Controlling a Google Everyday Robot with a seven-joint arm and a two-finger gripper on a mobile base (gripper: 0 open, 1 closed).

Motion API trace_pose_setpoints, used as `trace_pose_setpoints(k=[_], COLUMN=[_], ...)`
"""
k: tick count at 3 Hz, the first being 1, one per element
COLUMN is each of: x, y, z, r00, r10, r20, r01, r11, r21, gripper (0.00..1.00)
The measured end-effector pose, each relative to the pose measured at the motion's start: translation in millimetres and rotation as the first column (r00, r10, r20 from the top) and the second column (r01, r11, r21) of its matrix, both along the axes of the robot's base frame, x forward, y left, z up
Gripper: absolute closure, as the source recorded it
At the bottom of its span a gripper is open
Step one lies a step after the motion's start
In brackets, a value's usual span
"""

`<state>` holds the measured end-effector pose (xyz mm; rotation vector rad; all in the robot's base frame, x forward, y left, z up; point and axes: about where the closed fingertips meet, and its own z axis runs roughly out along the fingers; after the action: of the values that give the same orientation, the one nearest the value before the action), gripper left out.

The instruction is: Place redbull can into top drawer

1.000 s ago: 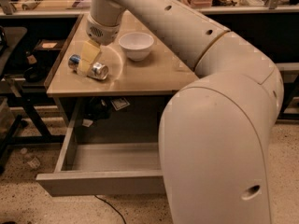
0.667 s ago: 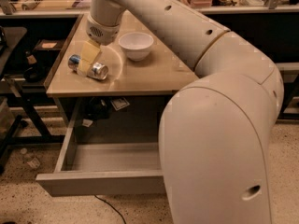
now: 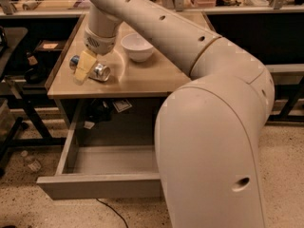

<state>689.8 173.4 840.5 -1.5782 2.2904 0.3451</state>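
step: grasp, lift not yet done | gripper [image 3: 87, 73] fingers seem open around redbull can [image 3: 100, 71], lying on its side on table [image 3: 147, 77] near bowl [image 3: 137, 47] | next: close, lift, carry forward, lower into open top drawer [image 3: 95, 187]

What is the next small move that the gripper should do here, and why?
Probably secure the redbull can and lift it slightly off the table. The gripper is down at the can, which lies on its side near the white bowl, and the top drawer below already stands open, so it can receive the can.
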Motion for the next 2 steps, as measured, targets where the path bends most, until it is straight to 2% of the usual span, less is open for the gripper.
trace_pose_setpoints(k=[1,2], x=[2.6,2.6], y=[4.9,5.0], z=[-10.5,-10.7], r00=[0.9998,0.9998], r10=[-0.008,-0.007], r20=[-0.017,-0.017], r01=[0.008,0.008], r11=[1.000,1.000], r21=[0.013,0.013], gripper=[0.00,0.18])
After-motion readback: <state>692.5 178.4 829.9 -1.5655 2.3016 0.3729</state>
